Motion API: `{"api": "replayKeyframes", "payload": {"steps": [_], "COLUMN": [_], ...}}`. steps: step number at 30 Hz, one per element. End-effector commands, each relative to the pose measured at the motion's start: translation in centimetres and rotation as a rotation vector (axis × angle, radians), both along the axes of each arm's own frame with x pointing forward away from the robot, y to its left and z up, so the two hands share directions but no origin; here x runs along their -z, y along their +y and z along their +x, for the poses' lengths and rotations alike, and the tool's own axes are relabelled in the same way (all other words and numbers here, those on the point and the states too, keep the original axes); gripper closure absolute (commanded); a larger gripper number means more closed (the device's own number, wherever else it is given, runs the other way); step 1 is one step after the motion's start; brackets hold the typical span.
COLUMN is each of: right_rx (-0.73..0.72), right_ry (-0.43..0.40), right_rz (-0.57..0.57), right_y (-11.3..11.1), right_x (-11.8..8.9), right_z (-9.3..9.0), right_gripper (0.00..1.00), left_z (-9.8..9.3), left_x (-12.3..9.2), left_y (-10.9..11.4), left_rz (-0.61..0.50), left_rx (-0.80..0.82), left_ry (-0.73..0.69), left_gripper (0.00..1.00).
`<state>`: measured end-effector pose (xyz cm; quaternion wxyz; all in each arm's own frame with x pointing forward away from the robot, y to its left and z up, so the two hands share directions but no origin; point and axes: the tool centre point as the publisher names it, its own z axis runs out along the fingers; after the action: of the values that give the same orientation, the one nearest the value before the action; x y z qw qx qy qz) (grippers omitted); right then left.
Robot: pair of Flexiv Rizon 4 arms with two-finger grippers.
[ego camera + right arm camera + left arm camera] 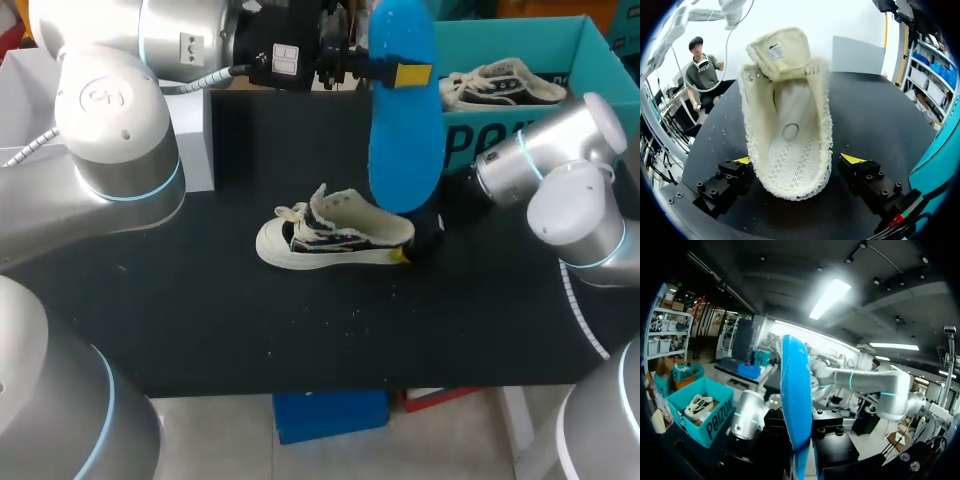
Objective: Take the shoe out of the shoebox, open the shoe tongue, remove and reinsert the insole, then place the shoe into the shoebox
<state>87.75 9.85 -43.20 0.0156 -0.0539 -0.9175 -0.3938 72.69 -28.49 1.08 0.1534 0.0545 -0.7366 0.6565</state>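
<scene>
Found left gripper (398, 73) jaws pressed flat on the blue insole (405, 120), pinching it near its upper end and holding it upright, lower end hanging high above the table, well clear of the shoe (335, 238); judged as not yet lined up for reinsertion. Found right gripper (798, 160) jaws spread, straddling the heel, a narrow gap showing at one side; judged as bracing the shoe against sliding rather than clamping it. Noted tongue pulled open toward the toe, interior exposed. Recorded shoe upright on the black table (200, 310), outside the teal shoebox (520, 35), itself holding a second shoe (500, 86) at the table's far right.
</scene>
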Motion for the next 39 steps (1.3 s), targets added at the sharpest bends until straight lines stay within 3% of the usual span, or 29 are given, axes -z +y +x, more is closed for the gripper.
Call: {"api": "replayKeyframes", "payload": {"steps": [1,12,29,39], "right_rx": [-0.012,0.001,-0.081,-0.075], "right_ry": [0.014,-0.005,-0.022,0.003], "right_rz": [-0.096,-0.395,-0.634,-0.67], "right_y": [-0.2,0.3,1.1,1.7], "right_x": [-1.5,-2.8,-2.5,-2.1], "right_z": [0.3,0.2,0.8,0.6], "right_gripper": [0.0,0.0,0.0,0.0], "left_z": [-0.1,-0.1,-0.1,-0.1], "left_x": [0.1,0.1,0.1,0.1], "left_y": [-0.1,-0.1,-0.1,-0.1], "left_rz": [0.001,0.001,0.001,0.001], "left_rx": [-0.005,-0.005,-0.005,-0.005], "left_ry": [0.0,0.0,0.0,0.0], "left_gripper": [1.0,1.0,1.0,1.0]}}
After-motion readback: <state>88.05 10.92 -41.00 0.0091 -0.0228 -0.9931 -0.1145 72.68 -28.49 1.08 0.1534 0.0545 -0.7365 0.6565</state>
